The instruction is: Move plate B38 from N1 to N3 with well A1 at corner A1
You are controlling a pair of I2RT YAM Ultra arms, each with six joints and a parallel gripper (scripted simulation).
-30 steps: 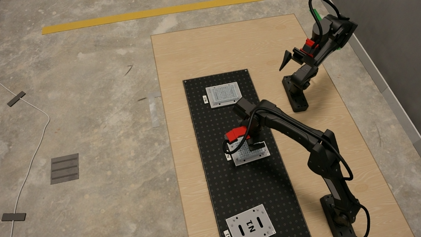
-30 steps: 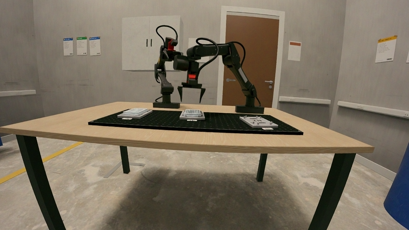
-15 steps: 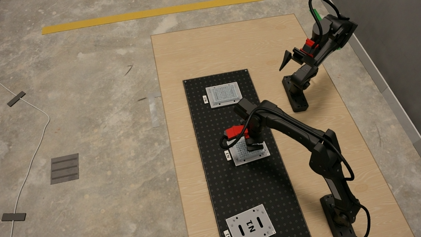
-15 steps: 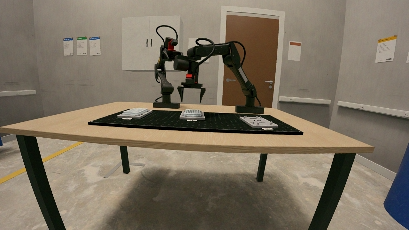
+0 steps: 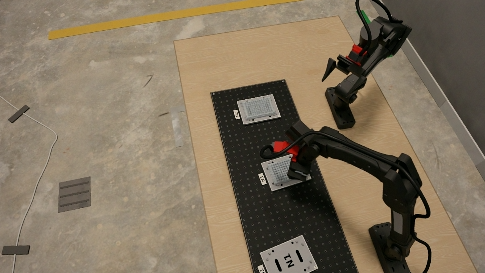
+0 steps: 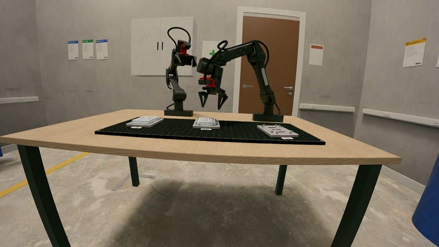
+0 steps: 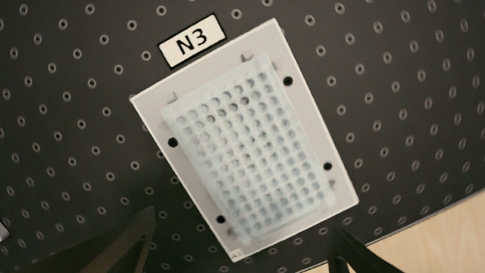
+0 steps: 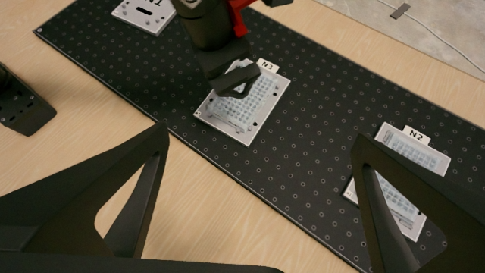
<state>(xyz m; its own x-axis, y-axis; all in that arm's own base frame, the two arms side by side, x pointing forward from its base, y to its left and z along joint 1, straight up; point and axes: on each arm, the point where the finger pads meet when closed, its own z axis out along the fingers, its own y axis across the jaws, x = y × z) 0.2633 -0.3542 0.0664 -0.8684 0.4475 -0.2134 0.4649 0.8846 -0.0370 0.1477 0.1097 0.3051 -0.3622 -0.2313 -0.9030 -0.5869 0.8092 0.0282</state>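
Plate B38 (image 7: pixel 248 152) (image 5: pixel 284 173), a pale clear well plate, lies flat on the grey nest N3 in the middle of the black deck, between the nest's small locators. It also shows in the right wrist view (image 8: pixel 242 102) and in the exterior view (image 6: pixel 206 121). My left gripper (image 6: pixel 212 98) is open and empty, raised well above the plate and apart from it; its fingertips frame the bottom of the left wrist view (image 7: pixel 242 246). Plate B83 (image 5: pixel 258 107) sits on nest N2. Nest N1 (image 5: pixel 288 259) is bare. My right gripper (image 5: pixel 330 69) is open and empty, held high by its base.
Signs N3 (image 7: pixel 192 39) and N2 (image 8: pixel 416 136) lie beside their nests on the black perforated deck. The right arm's base (image 5: pixel 340 107) and the left arm's base (image 5: pixel 390 247) stand on the wooden table beside the deck.
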